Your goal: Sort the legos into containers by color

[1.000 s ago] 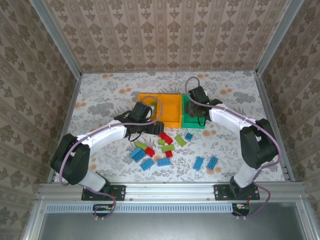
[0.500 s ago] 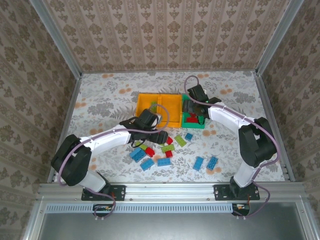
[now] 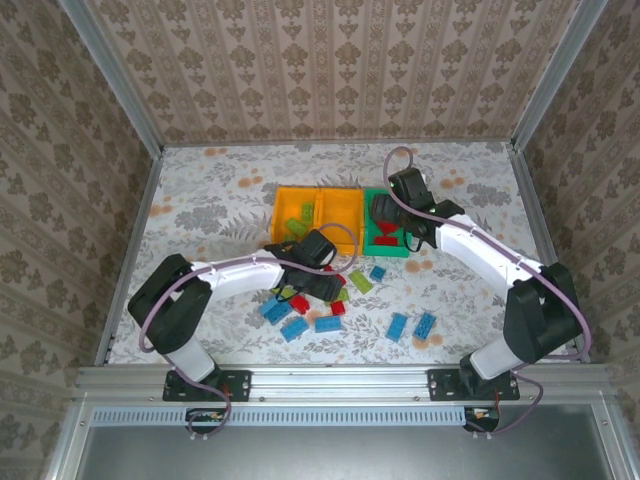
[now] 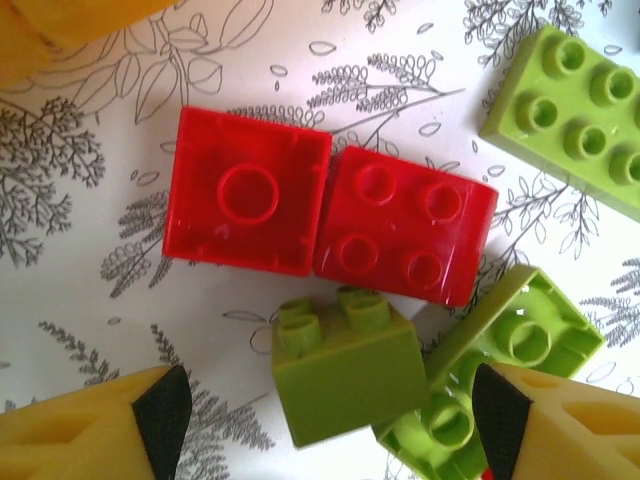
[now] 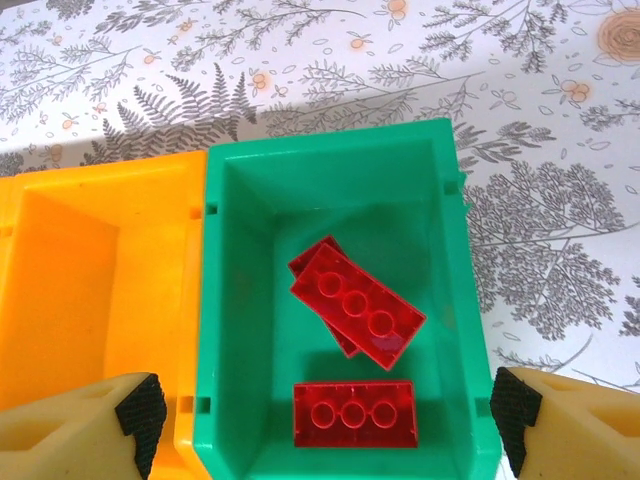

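Left gripper [image 4: 330,415], jaws apart, straddles a lime brick [image 4: 345,375] on the counter [image 4: 80,250]; it should close next. Right gripper [image 5: 328,408], also apart, hovers over the green bin [image 5: 330,137] holding red bricks [image 5: 357,298].

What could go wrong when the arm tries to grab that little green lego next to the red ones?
1. The left gripper stands open around a small lime brick that touches an overturned lime brick; closing could catch both, or tip the small one out.
2. A studs-up red brick and an overturned red brick lie just beyond it, so a skewed approach might shove them aside.
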Controlling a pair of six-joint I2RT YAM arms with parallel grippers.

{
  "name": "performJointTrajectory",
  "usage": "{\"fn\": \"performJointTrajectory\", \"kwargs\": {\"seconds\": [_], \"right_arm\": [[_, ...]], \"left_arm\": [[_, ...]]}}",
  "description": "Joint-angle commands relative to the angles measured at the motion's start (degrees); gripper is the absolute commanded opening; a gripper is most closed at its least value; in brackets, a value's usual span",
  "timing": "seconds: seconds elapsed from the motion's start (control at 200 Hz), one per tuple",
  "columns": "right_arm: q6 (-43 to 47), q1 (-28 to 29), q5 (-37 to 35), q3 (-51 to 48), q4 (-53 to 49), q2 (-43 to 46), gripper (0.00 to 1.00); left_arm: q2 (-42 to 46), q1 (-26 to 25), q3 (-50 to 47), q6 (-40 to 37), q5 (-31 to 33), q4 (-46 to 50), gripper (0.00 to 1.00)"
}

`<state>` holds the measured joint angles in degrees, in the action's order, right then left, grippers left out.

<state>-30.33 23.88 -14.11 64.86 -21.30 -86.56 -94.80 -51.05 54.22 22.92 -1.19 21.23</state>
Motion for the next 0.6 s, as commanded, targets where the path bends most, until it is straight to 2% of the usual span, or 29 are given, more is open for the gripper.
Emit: {"fn": "performJointTrajectory", "kwargs": {"seconds": [0.0,0.18,0.345,0.595], "right_arm": [[0.38,-0.22,-2.03,-2.38,-1.98,2.49,0.88],[0.30,-0.19,-2.67,-4.85,-2.26,4.19,0.88],[1.40,0.02,-1.81,-6.79,-1.84,5.74,0.87],[5.85,4.50,-2.34,-10.43,-1.65,6.50,0.87]], "left_arm": [[-1.56,-0.48,1.99,0.82,1.54,1.45,0.76],[-2.82,-0.38,2.43,1.19,2.44,1.20,0.68],[-3.81,-0.45,2.94,1.67,2.57,1.03,0.56],[-3.72,-0.28,3.46,1.70,2.82,0.36,0.39]]}}
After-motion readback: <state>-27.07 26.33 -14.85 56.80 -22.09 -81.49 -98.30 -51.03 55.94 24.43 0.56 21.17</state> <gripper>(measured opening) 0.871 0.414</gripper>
